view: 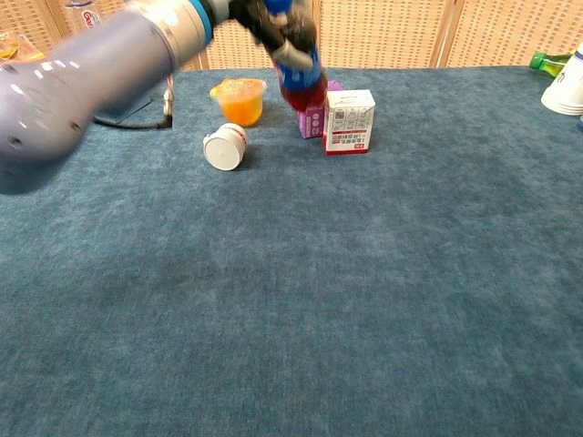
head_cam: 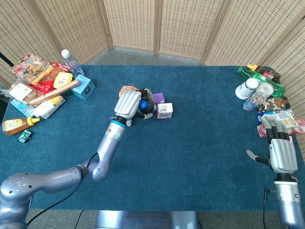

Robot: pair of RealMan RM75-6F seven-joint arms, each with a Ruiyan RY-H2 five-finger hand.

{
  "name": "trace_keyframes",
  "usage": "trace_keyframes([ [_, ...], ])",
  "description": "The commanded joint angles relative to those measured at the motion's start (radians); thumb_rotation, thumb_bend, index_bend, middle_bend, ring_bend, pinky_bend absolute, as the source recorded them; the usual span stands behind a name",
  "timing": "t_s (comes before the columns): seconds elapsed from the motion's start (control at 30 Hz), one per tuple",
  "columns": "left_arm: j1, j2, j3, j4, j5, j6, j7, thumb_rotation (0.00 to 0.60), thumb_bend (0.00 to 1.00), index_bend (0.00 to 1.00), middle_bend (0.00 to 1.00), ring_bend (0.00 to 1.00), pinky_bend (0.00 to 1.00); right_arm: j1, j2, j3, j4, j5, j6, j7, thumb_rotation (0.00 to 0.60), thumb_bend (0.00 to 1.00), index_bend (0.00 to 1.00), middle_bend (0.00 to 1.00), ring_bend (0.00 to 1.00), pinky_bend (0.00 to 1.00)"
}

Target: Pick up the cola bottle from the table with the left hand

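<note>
Our left hand (head_cam: pixel 127 103) has its fingers wrapped around the cola bottle (view: pixel 299 66), and in the chest view the bottle hangs clear above the blue surface (view: pixel 364 273), its bottom level with the top of the white carton (view: pixel 350 120) just to its right. The bottle's long axis runs mostly up and down but leans a bit, cap end (view: pixel 276 7) tipped toward the left arm's side and the dark base swung toward the carton. From the head view we see the back of the hand beside it, with its blue cap (head_cam: pixel 142 102) and dark top in plain view.

Just behind the bottle there's a small purple box (view: pixel 311 119) touching the carton's side. Further left an orange jelly cup (view: pixel 240 99) stands upright, and a white cup (view: pixel 224 147) lies on its side near it, closed end facing us.

Our right hand (head_cam: pixel 280 148) is well apart at the far edge of the surface, flat, fingers straight and spread, holding nothing. Snack packets (head_cam: pixel 286 119) lie beside it, and paper cups (head_cam: pixel 249 88) and a green bottle (head_cam: pixel 257 76) sit further back. On the opposite side there's a heap of snack bags (head_cam: pixel 33 76) and a blue box (head_cam: pixel 83 87).
</note>
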Motion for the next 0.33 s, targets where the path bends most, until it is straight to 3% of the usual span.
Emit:
trace_keyframes([
  [0.03, 0.022, 0.067, -0.031, -0.099, 0.015, 0.045, 0.015, 0.6, 0.16, 0.78, 0.69, 0.54, 0.53, 0.0, -0.001, -0.001, -0.002, -0.001, 0.002, -0.004, 0.6, 0.0, 0.0, 0.0, 0.0, 0.0],
  [0.33, 0.039, 0.153, -0.053, -0.223, -0.001, 0.083, 0.061, 0.6, 0.16, 0.77, 0.68, 0.53, 0.52, -0.002, -0.003, -0.002, -0.003, -0.005, 0.008, -0.013, 0.6, 0.0, 0.0, 0.0, 0.0, 0.0],
])
